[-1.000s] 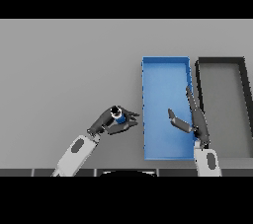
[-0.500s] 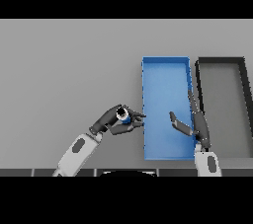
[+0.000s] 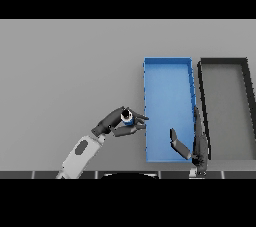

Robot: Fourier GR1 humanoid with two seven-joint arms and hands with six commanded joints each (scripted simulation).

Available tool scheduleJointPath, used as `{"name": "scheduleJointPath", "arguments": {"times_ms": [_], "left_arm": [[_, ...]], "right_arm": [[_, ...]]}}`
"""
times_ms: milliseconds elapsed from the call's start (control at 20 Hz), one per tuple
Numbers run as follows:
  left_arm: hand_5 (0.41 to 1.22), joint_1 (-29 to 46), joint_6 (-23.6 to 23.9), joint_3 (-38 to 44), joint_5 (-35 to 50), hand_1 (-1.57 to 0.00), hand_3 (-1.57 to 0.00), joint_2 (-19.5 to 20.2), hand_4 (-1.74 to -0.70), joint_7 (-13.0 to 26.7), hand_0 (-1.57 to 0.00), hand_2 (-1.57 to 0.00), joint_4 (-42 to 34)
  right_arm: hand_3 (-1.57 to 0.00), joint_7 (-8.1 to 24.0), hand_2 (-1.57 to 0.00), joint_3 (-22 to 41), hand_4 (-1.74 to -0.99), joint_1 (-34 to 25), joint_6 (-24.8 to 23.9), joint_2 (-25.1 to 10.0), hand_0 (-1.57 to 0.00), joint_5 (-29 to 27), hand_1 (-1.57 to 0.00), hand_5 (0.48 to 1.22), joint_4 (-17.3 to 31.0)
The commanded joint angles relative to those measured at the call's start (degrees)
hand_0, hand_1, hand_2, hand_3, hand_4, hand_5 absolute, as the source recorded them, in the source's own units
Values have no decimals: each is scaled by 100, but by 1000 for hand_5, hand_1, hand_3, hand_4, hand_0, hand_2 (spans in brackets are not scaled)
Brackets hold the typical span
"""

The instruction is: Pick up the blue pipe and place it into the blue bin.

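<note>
My left hand is curled round the blue pipe and holds it just left of the blue bin, with its fingertips near the bin's left wall. The pipe's ring-shaped end faces up between my fingers and thumb. The blue bin has nothing in it except my right hand, which stands over the bin with straight fingers and the thumb spread to the left.
A black bin stands right beside the blue bin on its right. The grey table stretches wide to the left and far side.
My left hand has carried the pipe to the right, closer to the blue bin's left wall. My right hand has pulled back toward the blue bin's near edge.
</note>
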Motion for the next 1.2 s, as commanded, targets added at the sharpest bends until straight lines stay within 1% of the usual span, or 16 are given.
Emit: {"name": "scheduleJointPath", "arguments": {"times_ms": [0,50,100,150,250,350,450,500,600,650,700,750,850,950,1050,1150], "left_arm": [[1221,-52,-20,50,11,-1571,-1571,-36,-1467,16,-1571,-1571,43],[1221,-7,-60,82,15,-1571,-1571,-12,-1467,-53,-1571,-1571,8],[1221,17,-94,73,-13,-1571,-1571,-26,-1467,-66,-1571,-1571,-6],[1221,-30,-66,81,-67,-1571,-1571,-106,-1467,-12,-1571,-1571,42],[1221,21,-134,97,-67,-1571,-1571,-121,-1467,-24,-1571,-1571,-6],[1221,21,-191,118,-114,-1571,-1571,-116,-1467,28,-1571,-1571,-48],[1221,14,-193,162,-162,-1571,-1571,-139,-1467,111,-1571,-1571,-87],[1221,19,-216,160,-211,-1571,-1571,-155,-1467,137,-1571,-1571,-28],[1221,-10,-239,197,-288,-1571,-1571,-195,-1467,120,-1571,-1571,35],[1221,-17,-277,209,-306,-1571,-1571,-221,-1467,63,-1571,-1571,87],[1221,34,-281,206,-315,-1571,-1571,-240,-1467,-17,-1571,-1571,11],[1221,-21,-349,292,-256,-1571,-1571,-224,-1467,-24,-1571,-1571,70],[1221,-64,-437,349,-255,-1571,-1571,-212,-1466,-76,-1571,-1571,51],[1221,-26,-509,363,-261,-1571,-1571,-269,-1464,-46,-1571,-1571,107],[1221,-35,-648,418,-180,-1571,-1571,-310,-1467,38,-1571,-1571,121],[1221,2,-674,438,-223,-1571,-1571,-366,-1470,140,-1571,-1571,98]], "right_arm": [[-1,163,-89,-15,-1202,-35,376,-168,1,-412,-22,624,-224],[-1,473,-106,-32,-1209,-28,653,-326,1,-697,-25,609,-393],[-1,885,-120,-21,-1215,-169,956,-505,1,-890,-29,607,-409],[-1,1244,-118,7,-1224,-375,1159,-586,1,-1072,-23,600,-483],[0,1764,-111,129,-1237,-771,1570,-793,1,-1289,-14,577,-629],[0,2309,-104,270,-1255,-1303,1763,-874,1,-1395,-9,560,-768],[1,2765,-90,353,-1270,-1892,1907,-1058,1,-1402,-5,558,-834],[1,3055,-81,521,-1281,-2188,1960,-1060,1,-1360,-4,558,-850],[1,3327,-53,688,-1296,-2654,2089,-1078,1,-1419,-2,556,-807],[1,3400,-44,774,-1298,-2908,2145,-1070,1,-1419,-2,559,-744],[1,3578,-42,907,-1302,-3095,2188,-982,1,-1483,-1,559,-701],[1,3667,-42,933,-1300,-3254,2264,-979,1,-1526,-1,560,-584],[1,3803,-45,1026,-1282,-3521,2382,-889,1,-1650,0,555,-412],[1,3815,-48,1078,-1253,-3895,2456,-868,1,-1692,0,554,-352],[1,4036,-59,1260,-1232,-4278,2436,-733,-3,-1651,-10,545,-332],[1,4220,-71,1192,-1209,-4644,2466,-708,-11,-1720,-20,534,-172]]}}
